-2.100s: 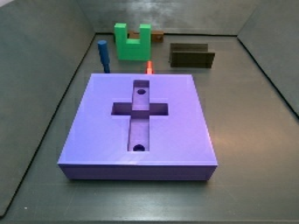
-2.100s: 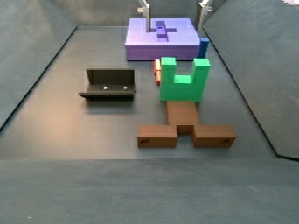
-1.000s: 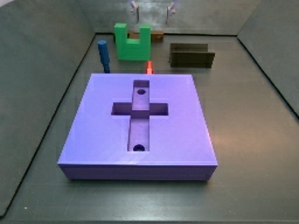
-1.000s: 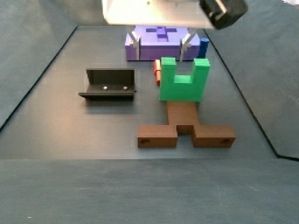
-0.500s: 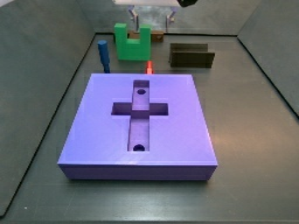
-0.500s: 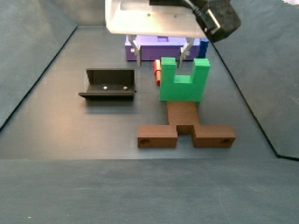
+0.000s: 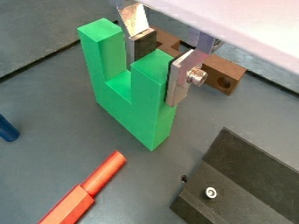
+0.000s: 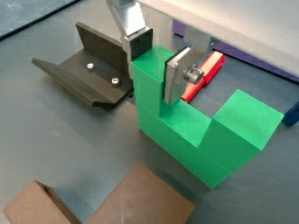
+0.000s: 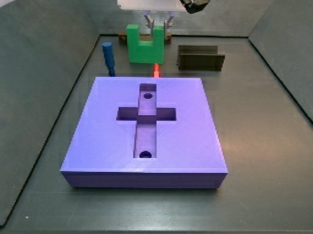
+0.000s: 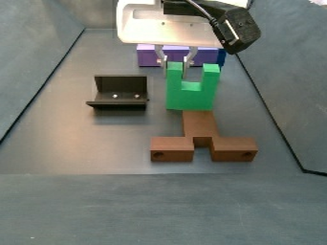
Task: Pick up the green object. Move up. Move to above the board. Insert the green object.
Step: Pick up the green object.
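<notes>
The green object (image 9: 145, 44) stands upright on the floor behind the board (image 9: 146, 128), prongs up. It also shows in the other side view (image 10: 189, 91) and in both wrist views (image 7: 122, 96) (image 8: 205, 136). My gripper (image 9: 153, 25) is low over it, also seen in a side view (image 10: 189, 60). In both wrist views the gripper (image 7: 160, 54) (image 8: 156, 61) straddles one prong, with a silver finger (image 7: 184, 77) pressed flat on each side. The other prong is free. The board's edge (image 10: 153, 55) shows behind the gripper.
A blue peg (image 9: 108, 57) stands beside the green object and a red peg (image 9: 156, 69) lies next to it (image 7: 87, 188). The fixture (image 9: 200, 58) (image 10: 119, 93) sits to one side. A brown block (image 10: 202, 141) lies beyond the green object.
My gripper came down from above onto the green object and closed round one prong. The green object has shifted slightly on the floor.
</notes>
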